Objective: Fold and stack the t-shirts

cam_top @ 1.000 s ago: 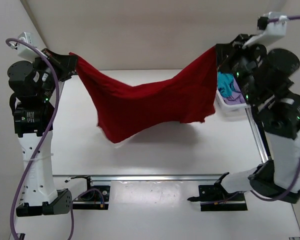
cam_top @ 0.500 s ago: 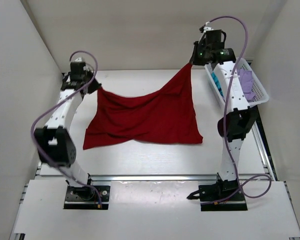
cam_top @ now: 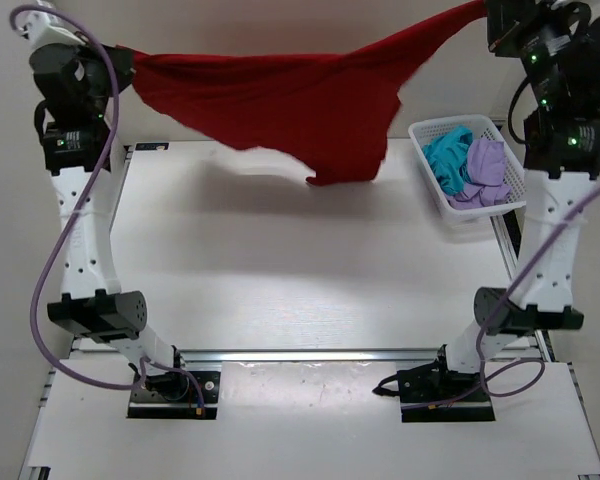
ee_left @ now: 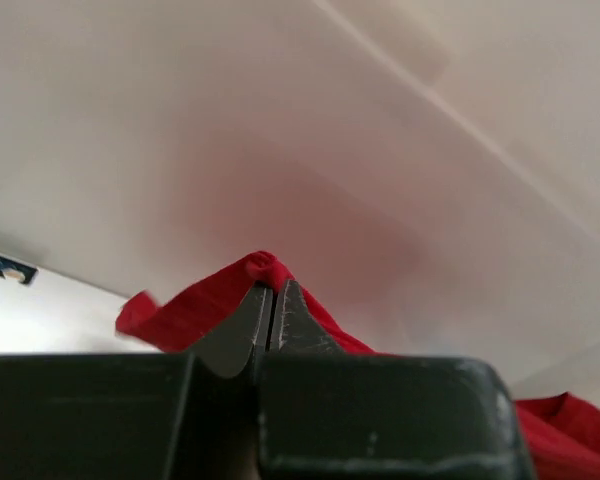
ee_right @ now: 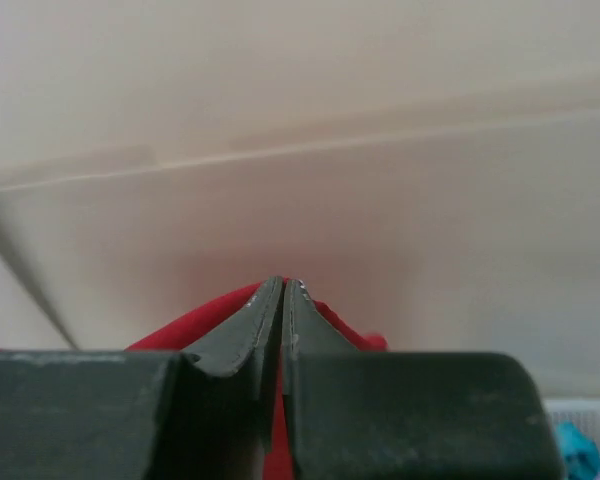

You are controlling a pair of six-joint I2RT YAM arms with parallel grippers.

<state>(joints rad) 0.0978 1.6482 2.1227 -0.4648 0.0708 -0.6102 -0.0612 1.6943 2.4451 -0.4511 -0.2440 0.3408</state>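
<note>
dark red t-shirt (cam_top: 280, 100), teal t-shirt (cam_top: 444, 160), lavender t-shirt (cam_top: 486, 166)

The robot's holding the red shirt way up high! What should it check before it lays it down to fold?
1. The left gripper pinches the red shirt: ok.
2. The right gripper pinches it too: ok.
3. Shirt hangs clear above the table: ok.
4. Shirt stretched flat: not ok, it sags and bunches in the middle.
5. The teal shirt and lavender shirt sit out of the way in the basket: ok.
6. Which edge is held: cannot tell.
</note>
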